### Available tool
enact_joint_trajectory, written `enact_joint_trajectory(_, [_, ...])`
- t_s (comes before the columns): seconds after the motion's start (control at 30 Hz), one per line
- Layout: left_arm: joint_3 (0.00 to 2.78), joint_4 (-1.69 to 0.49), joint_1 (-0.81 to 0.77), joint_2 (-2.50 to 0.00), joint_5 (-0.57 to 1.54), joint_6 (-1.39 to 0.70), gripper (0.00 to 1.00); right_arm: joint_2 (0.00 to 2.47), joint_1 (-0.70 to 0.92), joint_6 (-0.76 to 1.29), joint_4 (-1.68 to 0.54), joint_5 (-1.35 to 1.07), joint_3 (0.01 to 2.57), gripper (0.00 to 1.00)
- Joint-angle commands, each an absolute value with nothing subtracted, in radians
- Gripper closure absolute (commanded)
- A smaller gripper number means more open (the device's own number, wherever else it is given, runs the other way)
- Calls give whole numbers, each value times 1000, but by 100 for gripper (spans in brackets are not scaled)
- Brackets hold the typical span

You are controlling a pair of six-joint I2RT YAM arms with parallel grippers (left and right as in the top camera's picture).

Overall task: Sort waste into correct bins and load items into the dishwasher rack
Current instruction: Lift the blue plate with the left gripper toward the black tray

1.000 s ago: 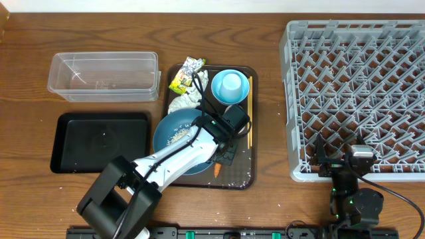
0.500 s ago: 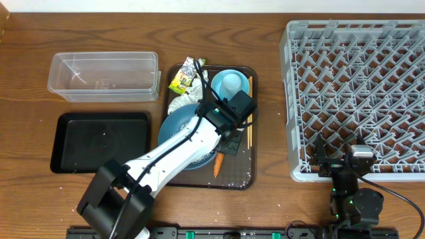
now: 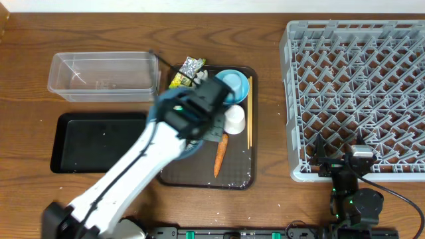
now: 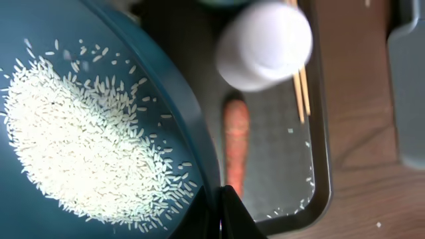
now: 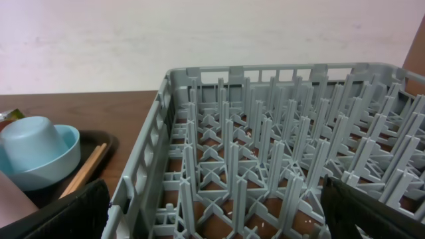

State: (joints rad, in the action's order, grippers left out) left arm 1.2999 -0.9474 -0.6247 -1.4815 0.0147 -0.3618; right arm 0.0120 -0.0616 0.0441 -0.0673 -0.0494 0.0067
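Observation:
My left gripper is shut on the rim of the blue plate, which holds a heap of loose rice. In the overhead view the raised, blurred left arm covers most of the plate and the tissue. On the brown tray lie the carrot, a white cup and the chopsticks. The light-blue bowl has the light-blue cup in it. The snack wrapper lies at the tray's far left corner. My right gripper stands open at the near edge of the dishwasher rack.
The clear tub sits at the back left, with the black tray in front of it. The brown serving tray has stray rice grains near its front edge. The rack fills the right side of the table.
My left arm has risen and swung left toward the bins, still gripping the plate. The white cup and the whole carrot have come into view.

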Motion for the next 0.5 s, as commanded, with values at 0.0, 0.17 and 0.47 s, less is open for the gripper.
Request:
enact_joint_trajectory(0.0, [1327,-965,-560,-1415,-20,-356,94,6,-64,47,-72,-49,6,1])
enact_joint_trajectory(0.17, [1327,-966,-458,-1338,-11,-356,94,6,-64,47,-72,-49,6,1])
enact_joint_trajectory(0.47, [1326,-952,-231,-1309,84,-363,94,6,-64,47,-71,-49,6,1])
